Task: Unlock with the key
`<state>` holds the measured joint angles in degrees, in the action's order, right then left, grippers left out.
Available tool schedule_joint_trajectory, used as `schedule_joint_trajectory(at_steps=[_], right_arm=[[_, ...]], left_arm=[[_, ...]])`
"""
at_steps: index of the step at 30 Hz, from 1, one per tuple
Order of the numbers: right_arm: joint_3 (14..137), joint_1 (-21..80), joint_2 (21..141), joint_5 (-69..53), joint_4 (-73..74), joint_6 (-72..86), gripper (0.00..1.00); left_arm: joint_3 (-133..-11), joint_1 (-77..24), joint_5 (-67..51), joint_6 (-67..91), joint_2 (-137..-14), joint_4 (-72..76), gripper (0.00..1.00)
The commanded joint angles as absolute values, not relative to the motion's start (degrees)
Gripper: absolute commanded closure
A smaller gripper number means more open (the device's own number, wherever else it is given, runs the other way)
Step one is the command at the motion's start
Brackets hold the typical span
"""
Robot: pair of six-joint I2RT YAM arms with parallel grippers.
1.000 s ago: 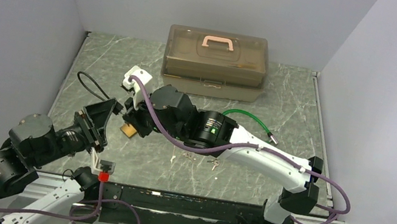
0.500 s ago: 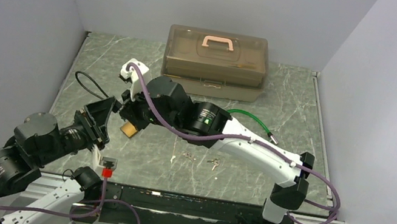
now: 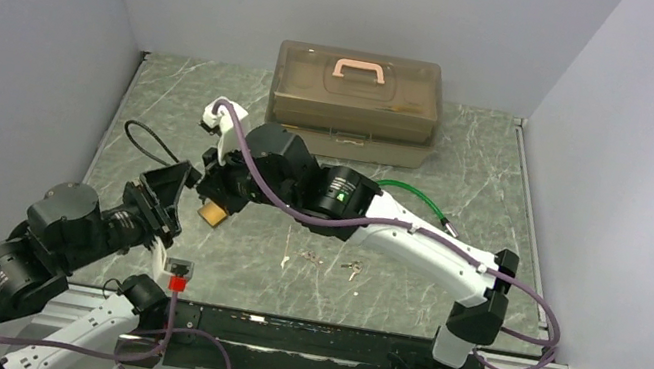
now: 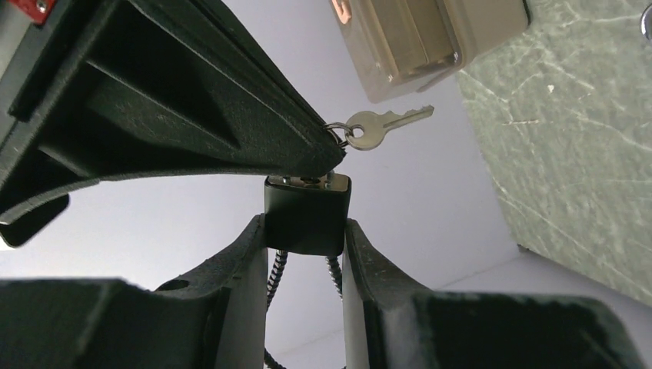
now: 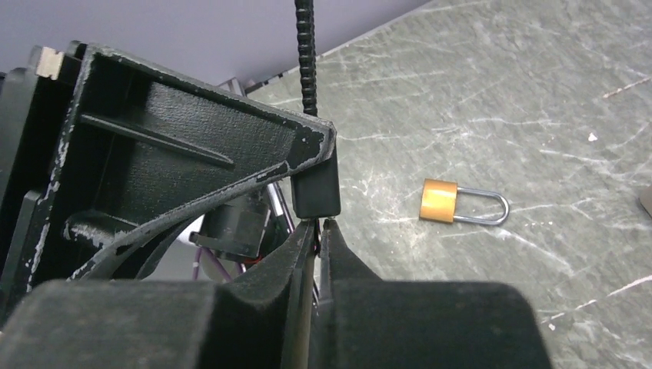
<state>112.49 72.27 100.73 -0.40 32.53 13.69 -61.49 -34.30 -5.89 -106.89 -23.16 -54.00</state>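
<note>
L gripper (image 4: 306, 224) clamps the lock (image 4: 306, 207) body; R gripper (image 5: 317, 231), shut at lock's keyway end, prob. pinches the key. Stiff, tiny, slippery: you twist its bow gently.

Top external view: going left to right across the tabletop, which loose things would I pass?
Brass padlock → small loose keys → green cable. The toolbox spans the middle, so it is left out.
</note>
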Motion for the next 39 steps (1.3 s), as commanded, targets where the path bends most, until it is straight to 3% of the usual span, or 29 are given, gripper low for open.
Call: schedule_joint_trajectory(at_steps=[1,9,23,27,39], right_arm=[[109.7,71.7,93.8,-2.0,17.5,12.6,0.88],[105.0,71.4,88.6,-0.4,16.4,11.5,0.49],[91.3,69.2,79.0,1.4,14.8,15.0,0.37],[91.0,68.8,79.6,0.3,13.2,16.2,0.29],[94.4,67.6,84.9,-4.6,10.4,18.4,0.29]], left_arm=[[-64.8,-34.8,-12.6,-97.9,-26.3,-57.2,1.0],[-68.2,-34.9,-12.6,-84.9,-29.0,-56.8,1.0],[-78.8,-34.9,-14.9,-57.2,-38.1,-58.0,1.0],[-79.8,-34.8,-17.5,-55.3,-40.1,-57.4,1.0],[-79.8,-34.9,-17.0,-57.0,-40.5,-56.0,1.0]])
